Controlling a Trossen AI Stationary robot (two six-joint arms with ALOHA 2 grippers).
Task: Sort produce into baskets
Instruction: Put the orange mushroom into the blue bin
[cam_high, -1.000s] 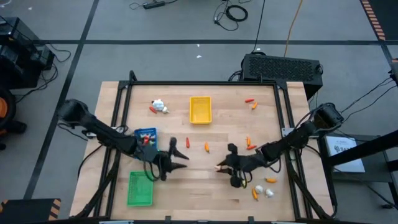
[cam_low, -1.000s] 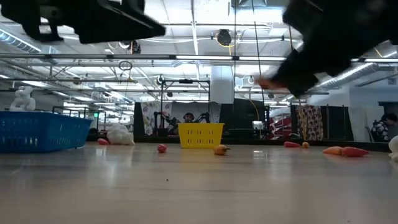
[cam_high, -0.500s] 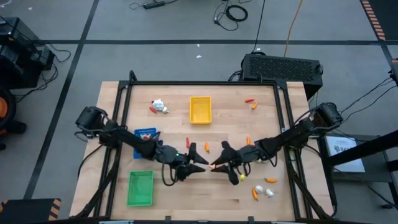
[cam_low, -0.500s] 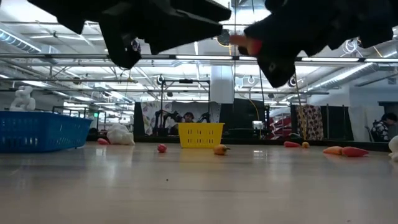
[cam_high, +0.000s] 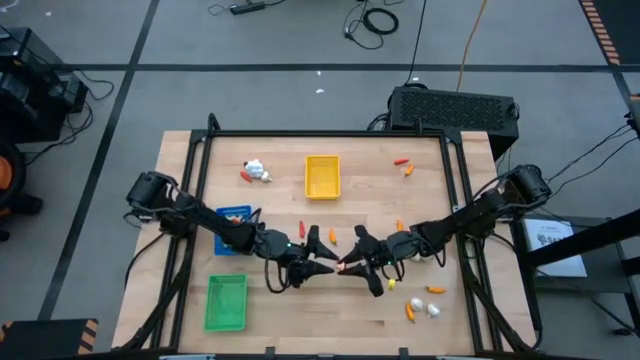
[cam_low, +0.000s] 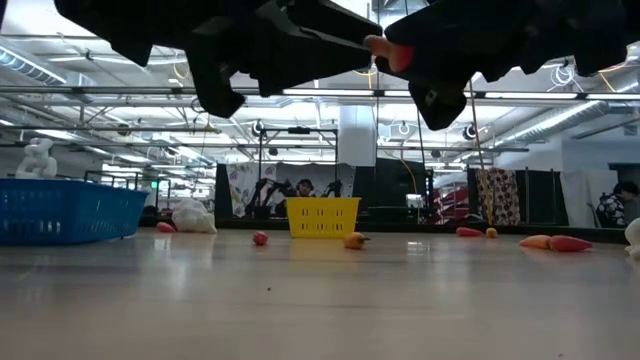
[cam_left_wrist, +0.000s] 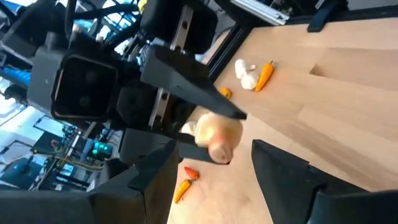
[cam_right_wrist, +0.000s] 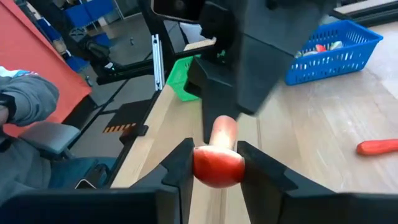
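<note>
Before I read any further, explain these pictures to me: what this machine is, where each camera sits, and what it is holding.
This is a robot with two dark arms at a wooden table, each ending in a two-finger claw. One camera looks straight down, one sits at table height, and one rides on each wrist. The right claw is shut on a small red-and-white toy vegetable and holds it in mid-air above the middle of the table. The left claw faces it, fingers open around that piece's pale end, as for a handover. On the table lie a yellow tray, a blue tray, a green tray, and scattered toy carrots and whitish bulbs.
</note>
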